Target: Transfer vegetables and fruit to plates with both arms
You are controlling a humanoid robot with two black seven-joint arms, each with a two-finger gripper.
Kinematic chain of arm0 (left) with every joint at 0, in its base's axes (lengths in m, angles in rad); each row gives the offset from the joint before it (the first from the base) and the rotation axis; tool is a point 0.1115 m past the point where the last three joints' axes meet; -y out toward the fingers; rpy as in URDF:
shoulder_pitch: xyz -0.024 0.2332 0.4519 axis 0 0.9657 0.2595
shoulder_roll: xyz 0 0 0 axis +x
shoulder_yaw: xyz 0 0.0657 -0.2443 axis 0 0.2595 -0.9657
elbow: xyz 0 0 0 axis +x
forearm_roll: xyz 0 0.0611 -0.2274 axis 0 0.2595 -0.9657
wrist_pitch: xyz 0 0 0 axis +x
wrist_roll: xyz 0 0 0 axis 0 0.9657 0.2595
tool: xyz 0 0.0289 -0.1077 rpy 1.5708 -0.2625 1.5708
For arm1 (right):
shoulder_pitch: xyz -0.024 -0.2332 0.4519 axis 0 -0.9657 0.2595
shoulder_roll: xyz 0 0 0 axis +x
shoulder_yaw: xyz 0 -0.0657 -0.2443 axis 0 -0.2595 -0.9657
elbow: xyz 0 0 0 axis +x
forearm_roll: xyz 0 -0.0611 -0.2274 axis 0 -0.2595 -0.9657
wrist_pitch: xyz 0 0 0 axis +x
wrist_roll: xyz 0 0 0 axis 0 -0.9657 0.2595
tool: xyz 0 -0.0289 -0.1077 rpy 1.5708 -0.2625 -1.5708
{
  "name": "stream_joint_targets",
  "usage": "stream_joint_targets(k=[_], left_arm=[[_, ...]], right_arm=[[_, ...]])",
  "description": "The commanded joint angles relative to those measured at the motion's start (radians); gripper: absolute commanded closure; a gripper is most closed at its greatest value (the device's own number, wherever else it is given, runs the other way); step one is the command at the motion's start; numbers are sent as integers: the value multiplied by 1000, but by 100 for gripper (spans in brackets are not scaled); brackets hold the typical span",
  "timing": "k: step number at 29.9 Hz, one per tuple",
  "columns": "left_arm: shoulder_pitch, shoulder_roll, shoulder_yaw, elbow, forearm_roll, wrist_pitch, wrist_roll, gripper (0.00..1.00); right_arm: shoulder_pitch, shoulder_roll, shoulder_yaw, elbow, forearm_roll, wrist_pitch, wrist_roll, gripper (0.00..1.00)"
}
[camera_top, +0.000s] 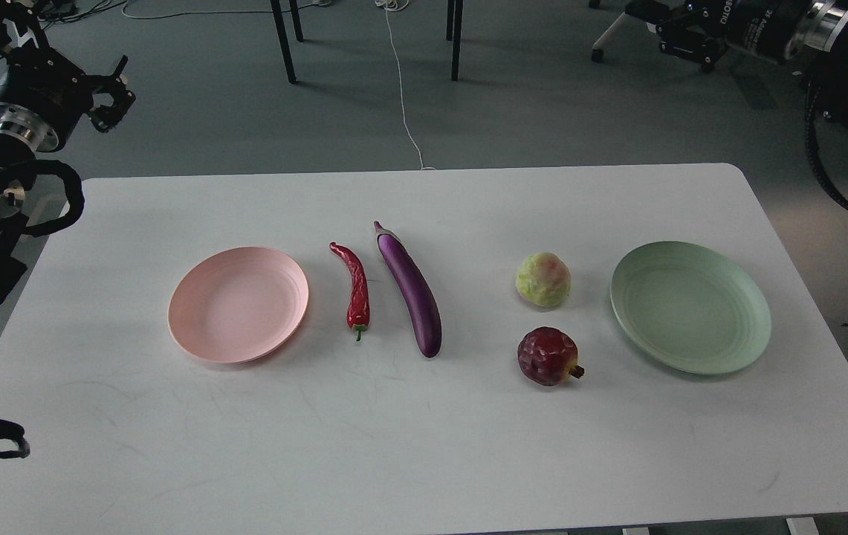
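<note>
The pale pink plate [238, 305] lies left of centre on the white table, and the pale green plate [691, 306] lies at the right. Both are empty. Between them lie the red chili pepper [356, 286], the purple eggplant [412, 288], the yellow-green fruit [543, 279] and, in front of it, the dark-red pomegranate [548, 356]. My left gripper [59, 59] is open and empty, high beyond the table's far left corner. My right gripper [660, 31] is open and empty, high beyond the far right edge, pointing left.
The white table [424, 446] is bare in front of the row of things. Chair and table legs [455, 41] and a white cable [403, 89] are on the floor behind. Black arm cables [832, 186] hang past the right edge.
</note>
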Motion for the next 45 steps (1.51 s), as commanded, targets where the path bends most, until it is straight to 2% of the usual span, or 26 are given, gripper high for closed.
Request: stream_joint_targets(k=[1, 4, 8, 15, 22, 32, 45], left_arm=[[1, -3, 0, 1, -1, 0, -10, 1], [1, -3, -1, 1, -1, 0, -13, 1], [1, -3, -1, 1, -3, 0, -13, 1], [4, -4, -1, -1, -1, 0, -15, 1], [7, 0, -1, -1, -3, 0, -13, 1], [15, 12, -5, -1, -4, 0, -15, 1], [19, 15, -5, -1, -7, 0, -15, 1]], right_arm=[[109, 18, -170, 79, -130, 0, 5, 0], [178, 55, -294, 154, -255, 0, 32, 0], [218, 79, -342, 223, -399, 0, 45, 1], [226, 182, -462, 286, -687, 0, 48, 1], [212, 272, -611, 320, -884, 0, 84, 1], [103, 322, -649, 304, -958, -35, 87, 5], [23, 412, -649, 151, -955, -55, 87, 6]])
